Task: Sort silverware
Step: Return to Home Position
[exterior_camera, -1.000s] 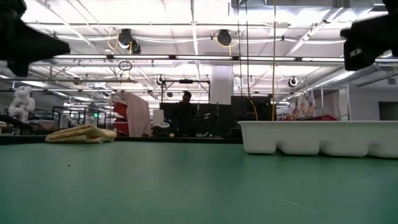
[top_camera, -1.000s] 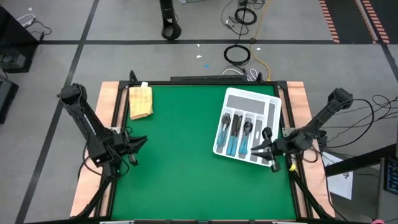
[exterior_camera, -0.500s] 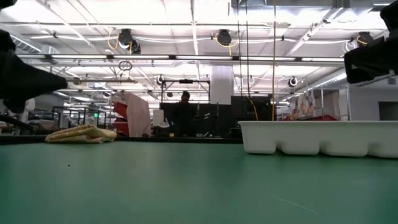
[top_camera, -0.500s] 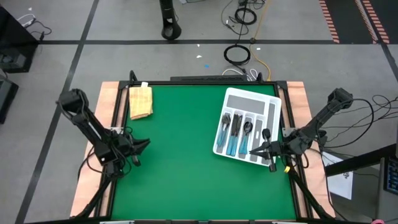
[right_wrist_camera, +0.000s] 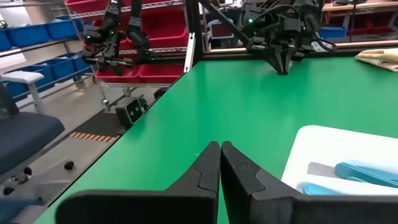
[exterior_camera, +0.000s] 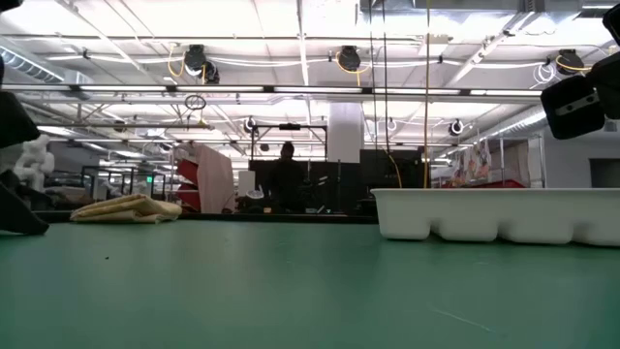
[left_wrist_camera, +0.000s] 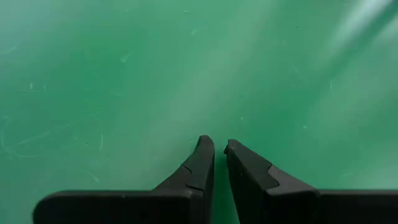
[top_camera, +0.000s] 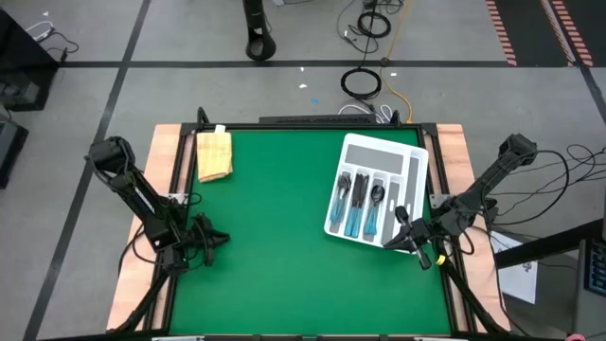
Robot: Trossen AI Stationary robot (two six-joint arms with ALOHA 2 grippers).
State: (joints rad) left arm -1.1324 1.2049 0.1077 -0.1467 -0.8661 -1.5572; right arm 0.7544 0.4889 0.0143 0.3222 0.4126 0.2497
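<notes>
The left gripper (top_camera: 213,237) hangs low over the green desk (top_camera: 275,270) near its left edge, fingers (left_wrist_camera: 200,163) slightly open on nothing. A tan folded cloth (top_camera: 214,153) lies at the far left corner. The silverware (top_camera: 363,199) lies in the white cutlery tray (top_camera: 379,144). It looks light, stiff and probably slick, so it is best pinched across a thin blue handle near mid-length. The right gripper (top_camera: 402,232) hovers by the tray's near right corner, fingers pressed together and empty.

Left gripper (top_camera: 216,237) slightly open and right gripper (top_camera: 396,241) closed, arms low
</notes>
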